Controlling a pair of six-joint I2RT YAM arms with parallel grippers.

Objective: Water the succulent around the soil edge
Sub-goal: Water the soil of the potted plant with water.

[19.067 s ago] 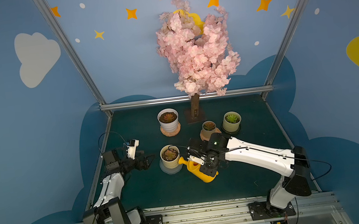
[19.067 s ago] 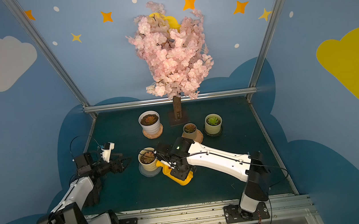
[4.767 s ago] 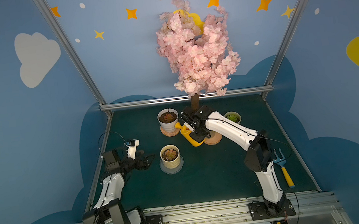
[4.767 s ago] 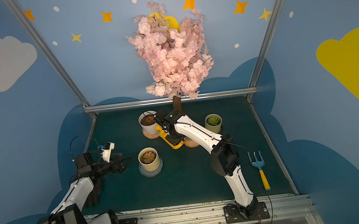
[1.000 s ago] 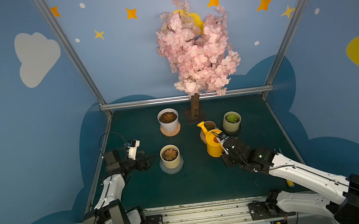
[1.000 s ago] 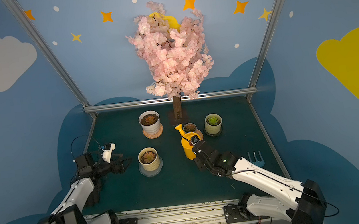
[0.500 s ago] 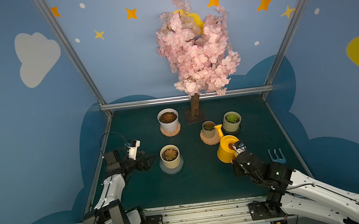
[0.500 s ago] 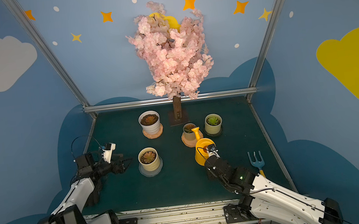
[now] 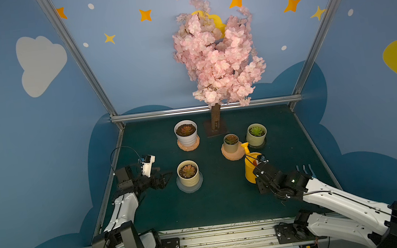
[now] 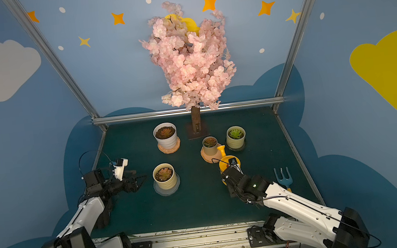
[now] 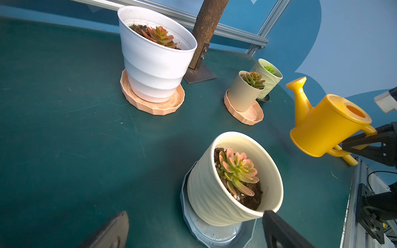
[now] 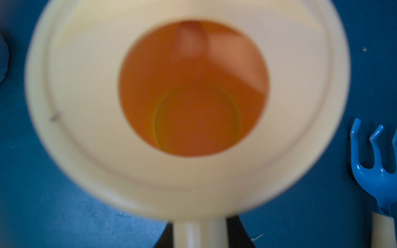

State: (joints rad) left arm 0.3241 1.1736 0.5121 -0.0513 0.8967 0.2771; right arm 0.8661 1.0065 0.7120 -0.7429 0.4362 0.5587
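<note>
**Succulent [image 9: 231, 140] in the beige pot [image 9: 231, 148] is losing the can as the right arm is pulling back**

The succulent is sitting in front of the tree trunk [image 9: 216, 119] and slightly to its right, its pot resting on a peach saucer [image 9: 233, 154]. One second ago the watering can [image 9: 251, 171] was hanging against this pot with its spout at the rim. Now it is standing upright farther forward and right of the trunk, with only the spout's rose reaching near the saucer's edge. Over the last half second it is barely shifting.

The right gripper [image 9: 259, 166] is clamping the can's handle, fingers drawn tight on it, as the left wrist view shows. Whether the can's base is touching the green mat [image 9: 222, 204] I cannot tell. The right wrist view is looking, blurred, straight down into the can's open top. A blue fork [image 12: 373, 171] is lying beside the can, farther right of the trunk.

The left gripper [image 9: 167, 179] is keeping the place it had in every earlier frame, forward and left of the trunk. Its fingers are spread wide and empty, their tips just beside the cream ribbed pot [image 9: 189, 181] with a small gap between. Nineteen seconds ago the can was tipping at that pot. About five seconds ago it was at the white pot [image 9: 186, 137], which is standing just left of the trunk. A pale green pot [image 9: 257, 136] is standing right of the trunk, behind the can.
</note>
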